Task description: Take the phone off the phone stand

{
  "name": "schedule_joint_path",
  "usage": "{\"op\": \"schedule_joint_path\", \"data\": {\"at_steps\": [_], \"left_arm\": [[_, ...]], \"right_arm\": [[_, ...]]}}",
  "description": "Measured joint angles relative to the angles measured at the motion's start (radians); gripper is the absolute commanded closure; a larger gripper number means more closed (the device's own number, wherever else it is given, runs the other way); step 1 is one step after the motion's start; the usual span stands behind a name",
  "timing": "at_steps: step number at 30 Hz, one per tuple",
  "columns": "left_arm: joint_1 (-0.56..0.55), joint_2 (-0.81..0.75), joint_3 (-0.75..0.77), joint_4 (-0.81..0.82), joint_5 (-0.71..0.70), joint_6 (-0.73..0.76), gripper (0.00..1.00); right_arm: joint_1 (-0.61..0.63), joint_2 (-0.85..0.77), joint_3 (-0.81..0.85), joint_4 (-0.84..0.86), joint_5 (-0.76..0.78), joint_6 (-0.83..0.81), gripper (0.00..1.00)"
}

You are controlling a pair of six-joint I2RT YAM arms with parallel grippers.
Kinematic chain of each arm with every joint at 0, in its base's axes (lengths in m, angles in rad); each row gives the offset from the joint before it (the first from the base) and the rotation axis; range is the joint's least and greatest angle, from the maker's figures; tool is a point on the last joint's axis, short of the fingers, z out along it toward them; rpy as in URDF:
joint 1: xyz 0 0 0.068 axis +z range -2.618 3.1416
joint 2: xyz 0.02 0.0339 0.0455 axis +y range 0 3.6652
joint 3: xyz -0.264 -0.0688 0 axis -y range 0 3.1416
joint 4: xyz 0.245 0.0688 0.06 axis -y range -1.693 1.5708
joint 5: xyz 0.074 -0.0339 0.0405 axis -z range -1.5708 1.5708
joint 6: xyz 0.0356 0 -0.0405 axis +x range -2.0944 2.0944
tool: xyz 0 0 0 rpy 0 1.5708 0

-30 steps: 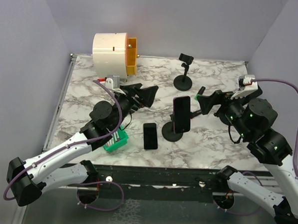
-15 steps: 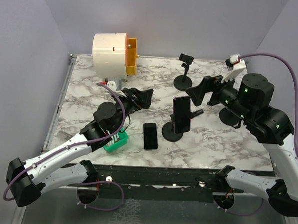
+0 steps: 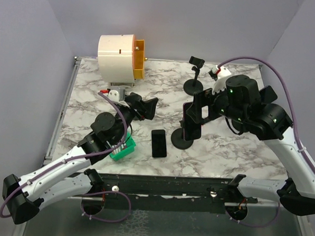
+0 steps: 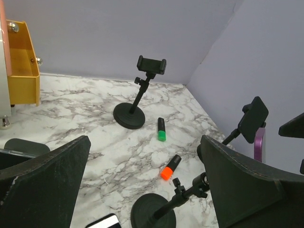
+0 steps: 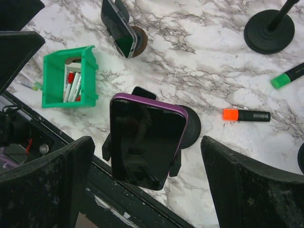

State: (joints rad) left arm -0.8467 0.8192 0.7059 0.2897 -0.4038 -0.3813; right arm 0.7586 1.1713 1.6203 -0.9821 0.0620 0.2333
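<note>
1. The phone (image 5: pixel 145 142), dark-screened and in a purple case, stands upright in the clamp of the stand (image 3: pixel 181 139). It is near the front middle of the marble table (image 3: pixel 95 93).
2. In the right wrist view we see the clamp's black claws hugging the phone's two long sides, with the end of another phone showing above its top edge. The stand's round black base shows behind it.
3. The right gripper (image 3: pixel 199 107) is spread wide and holds nothing. From above it hangs over the phone's upper part. In its own camera the phone shows between the two fingers (image 5: pixel 47 185) and touches neither.
4. The left gripper (image 3: pixel 146 106) is also spread wide and empty. It is raised above the table to the left of the stand, well apart from the phone.
5. A second phone (image 3: pixel 158 143), black, lies just left of the stand's base. Further left sits a green bin (image 5: pixel 69 78) holding a few pens.
6. Towards the back stands an empty stand (image 4: pixel 142 90).
7. A green-capped marker (image 4: pixel 161 129) and an orange-capped marker (image 5: pixel 247 115) lie on the table near the stands. The orange-capped one lies just beside the phone's stand.
8. There is print along the orange-capped marker's barrel, but it is too small for us to read.
9. At the back left corner we see a white drawer unit (image 3: pixel 118 55) with an orange drawer front. A small dark mark on its white side is too small to make out.
</note>
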Motion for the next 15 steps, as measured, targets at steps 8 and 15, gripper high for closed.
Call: {"op": "schedule_joint_path", "data": {"at_steps": [8,15], "left_arm": [[0.0,0.032,-0.002,0.0,0.056,0.028,0.01],[0.0,0.033,-0.002,0.0,0.067,0.031,0.01]], "right_arm": [[0.012,0.034,-0.005,-0.014,0.02,0.001,0.01],[0.017,0.099,0.028,-0.057,0.053,0.046,0.0]]}}
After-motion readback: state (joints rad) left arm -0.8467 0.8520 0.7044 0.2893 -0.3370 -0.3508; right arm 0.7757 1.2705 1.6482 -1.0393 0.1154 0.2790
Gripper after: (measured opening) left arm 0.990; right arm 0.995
